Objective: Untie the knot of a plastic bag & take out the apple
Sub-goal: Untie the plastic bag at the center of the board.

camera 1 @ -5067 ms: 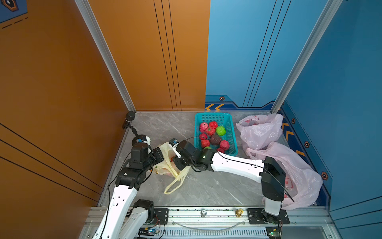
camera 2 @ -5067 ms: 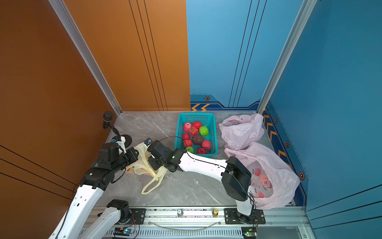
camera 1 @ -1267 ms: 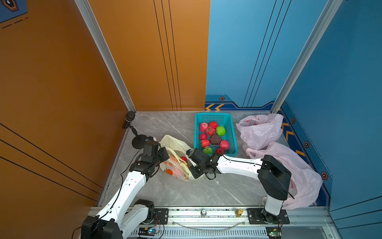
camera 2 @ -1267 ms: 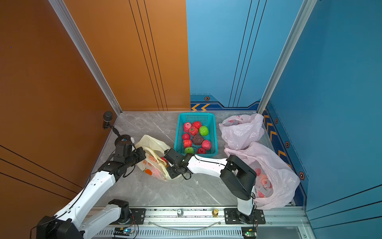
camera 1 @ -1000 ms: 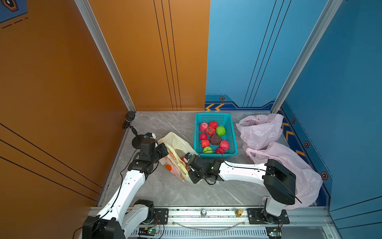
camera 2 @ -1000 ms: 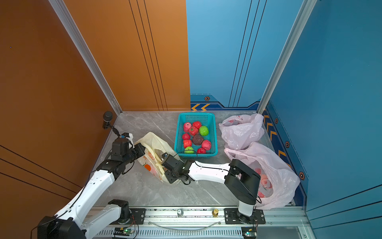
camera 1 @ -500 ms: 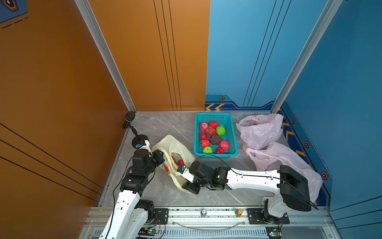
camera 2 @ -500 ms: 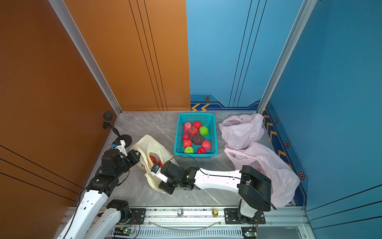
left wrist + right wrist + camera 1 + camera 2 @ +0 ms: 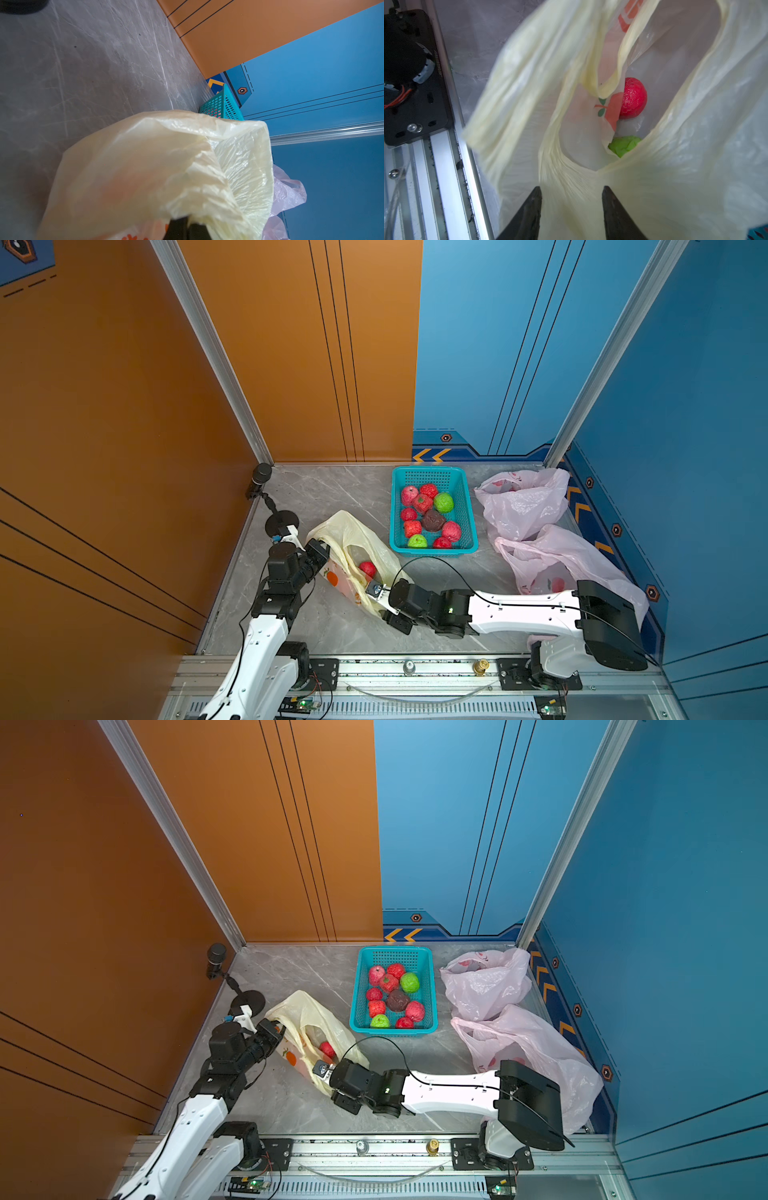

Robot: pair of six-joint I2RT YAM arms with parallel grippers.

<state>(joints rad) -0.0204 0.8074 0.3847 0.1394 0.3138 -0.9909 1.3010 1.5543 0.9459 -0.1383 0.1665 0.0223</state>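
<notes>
Over the last sec my R gripper has backed toward the front rail, and the yellow bag, bunched 5 s ago, now gapes. R jaws stand spread, with a gathered strip of the bag's rim lying loose between the fingertips. L gripper is pressed together on the bag's opposite edge, on the orange wall side.

The bag's long axis runs diagonally from the L gripper to the R gripper, mouth facing the R wrist cam. The red apple sits inside, approx mid-bag, beside a green fruit.

Edges: the teal basket is just beside the bag's far-right flank, and the R arm lies low along the rail. Bare marble top lies beyond the bag and btwn bag and rail. The pink bags are well apart.
</notes>
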